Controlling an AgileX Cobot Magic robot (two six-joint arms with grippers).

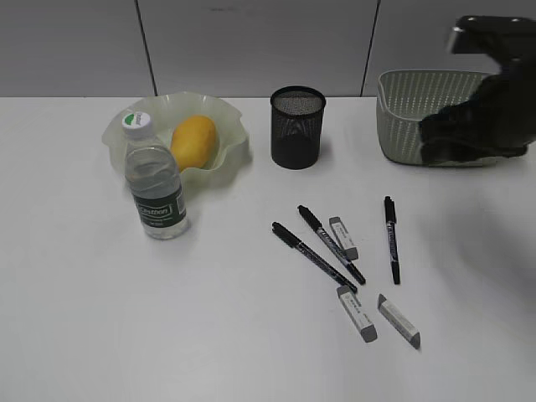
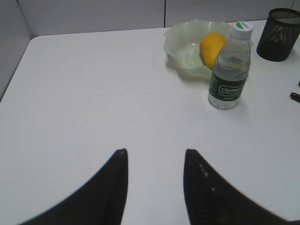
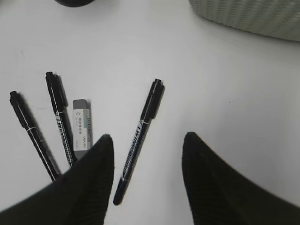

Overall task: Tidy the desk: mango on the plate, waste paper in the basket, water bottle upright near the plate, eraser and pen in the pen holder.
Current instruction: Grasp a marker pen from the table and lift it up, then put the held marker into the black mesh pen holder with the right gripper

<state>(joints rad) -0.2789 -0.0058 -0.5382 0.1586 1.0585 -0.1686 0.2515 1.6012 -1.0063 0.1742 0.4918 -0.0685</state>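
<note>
The mango (image 1: 194, 142) lies on the pale green plate (image 1: 233, 113). The water bottle (image 1: 156, 188) stands upright just in front of the plate. The black mesh pen holder (image 1: 297, 126) stands mid-table, and the basket (image 1: 410, 117) is at the back right. Three black pens (image 1: 316, 256) (image 1: 331, 244) (image 1: 391, 239) and three erasers (image 1: 343, 237) (image 1: 357, 314) (image 1: 399, 321) lie on the desk (image 1: 167, 327). My right gripper (image 3: 147, 138) is open above the desk, with one pen (image 3: 149, 108) lying between its fingers. My left gripper (image 2: 156, 152) is open and empty. No waste paper shows.
My right arm (image 1: 481, 117) hangs in front of the basket and hides part of it. In the left wrist view the plate (image 2: 180, 40), mango (image 2: 212, 47), bottle (image 2: 229, 70) and pen holder (image 2: 280, 35) sit at the far right. A grey wall runs behind the desk.
</note>
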